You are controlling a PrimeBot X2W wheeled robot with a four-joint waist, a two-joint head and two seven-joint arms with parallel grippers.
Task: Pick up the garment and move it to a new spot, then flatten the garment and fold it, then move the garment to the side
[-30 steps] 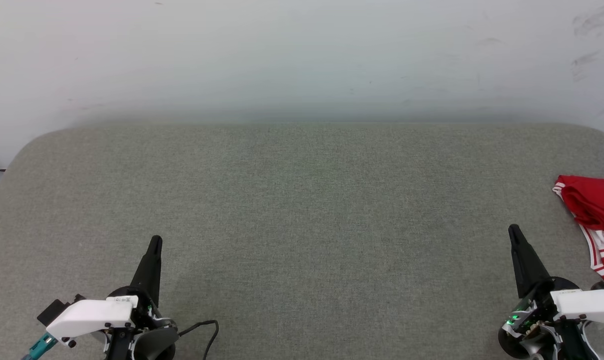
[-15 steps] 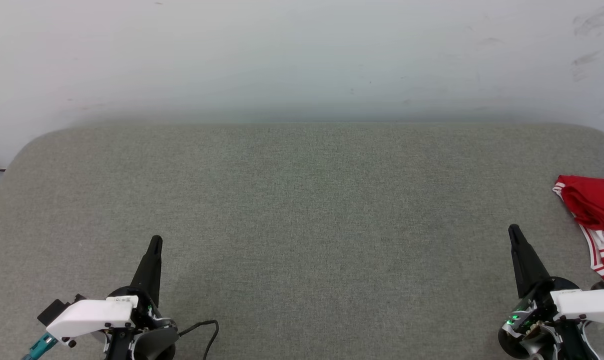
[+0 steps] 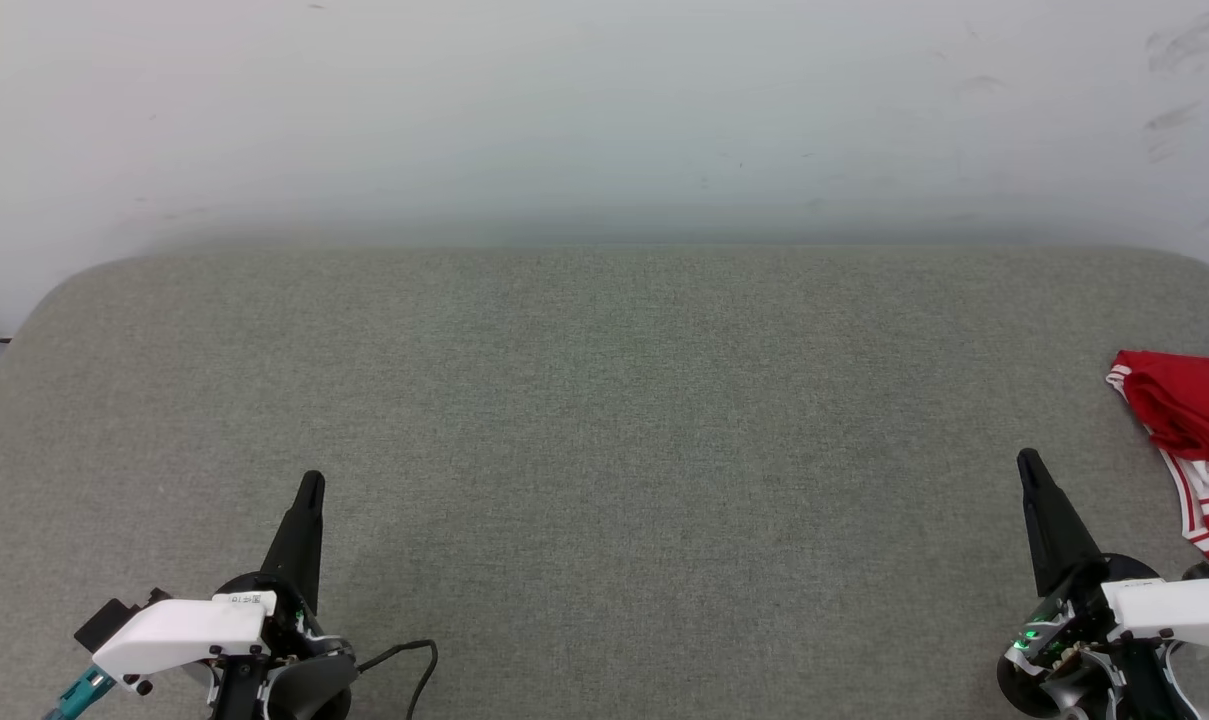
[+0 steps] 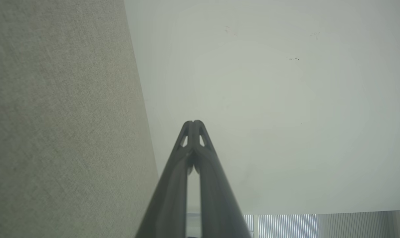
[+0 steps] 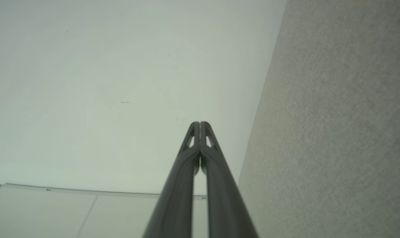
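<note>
Two grippers low over the grey pad (image 3: 604, 400), both empty. First the left gripper (image 3: 311, 482): fingers pressed together into one point, aimed forward at the wall (image 3: 604, 120), leaning slightly right. A black cable (image 3: 416, 662) loops off just right of its wrist. Left wrist view: fingers (image 4: 173, 185) meet at the tips with nothing between, pad on their left, wall ahead. Then the right gripper (image 3: 1027, 462): also pressed together, aimed forward, leaning slightly left. Right wrist view: tips meet, pad on their right. Last, the shirt (image 3: 1189, 415): red bunched heap with white-and-red striped trim, on the pad right of the right gripper, near but apart, cut off by the frame edge.
</note>
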